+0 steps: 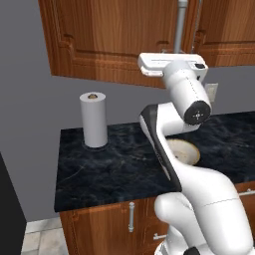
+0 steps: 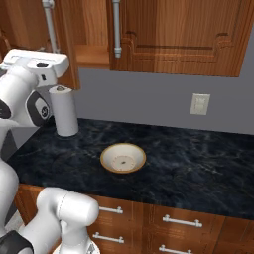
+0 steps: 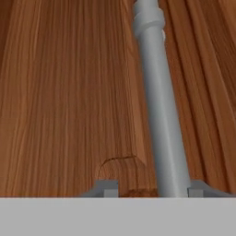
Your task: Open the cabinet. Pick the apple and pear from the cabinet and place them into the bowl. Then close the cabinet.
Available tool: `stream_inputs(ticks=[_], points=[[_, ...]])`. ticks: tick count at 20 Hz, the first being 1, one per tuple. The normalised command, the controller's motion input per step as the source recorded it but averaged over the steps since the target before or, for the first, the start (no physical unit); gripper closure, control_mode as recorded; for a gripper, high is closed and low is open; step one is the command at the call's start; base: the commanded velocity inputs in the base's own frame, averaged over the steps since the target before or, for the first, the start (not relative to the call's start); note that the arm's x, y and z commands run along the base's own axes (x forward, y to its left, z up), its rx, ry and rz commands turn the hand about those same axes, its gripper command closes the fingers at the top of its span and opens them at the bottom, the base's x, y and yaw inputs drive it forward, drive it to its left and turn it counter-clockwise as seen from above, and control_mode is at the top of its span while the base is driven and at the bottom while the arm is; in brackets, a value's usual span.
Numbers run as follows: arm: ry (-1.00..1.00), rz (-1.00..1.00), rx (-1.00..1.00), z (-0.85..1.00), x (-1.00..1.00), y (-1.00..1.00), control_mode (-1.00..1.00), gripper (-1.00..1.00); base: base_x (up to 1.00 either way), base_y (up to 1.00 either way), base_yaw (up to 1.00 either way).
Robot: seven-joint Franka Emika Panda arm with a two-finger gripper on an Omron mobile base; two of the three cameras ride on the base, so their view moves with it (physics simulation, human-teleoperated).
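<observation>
Arm reaches up, end effector open around the cabinet handle

Lighting: even, diffuse, moderately bright; no distinct source. Shadows: soft, faint, under the cabinet and beside the paper roll. Glare: none on the dark countertop. Sharpness: soft render; hand view slightly blurred.
</observation>
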Motion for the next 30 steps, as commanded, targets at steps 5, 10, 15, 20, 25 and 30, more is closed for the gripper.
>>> stream_inputs(ticks=[5,10,15,20,25,30], points=[[0.0,0.0,-0.08,0.33,-0.63,1.0,-1.0,1.0,0.0,0.0,0.0],[0.0,0.0,-0.08,0.36,-0.57,1.0,-1.0,1.0,0.0,0.0,0.0],[0.0,0.0,-0.12,0.29,-0.37,1.0,-1.0,-1.0,0.0,0.0,0.0],[0.0,0.0,-0.12,0.27,-0.51,1.0,-1.0,-1.0,0.0,0.0,0.0],[0.0,-0.02,-0.13,0.35,-0.92,0.98,-1.0,-1.0,0.0,0.0,0.0],[0.0,-0.1,-0.08,0.14,-1.0,0.35,-1.0,-1.0,0.0,0.0,0.0]])
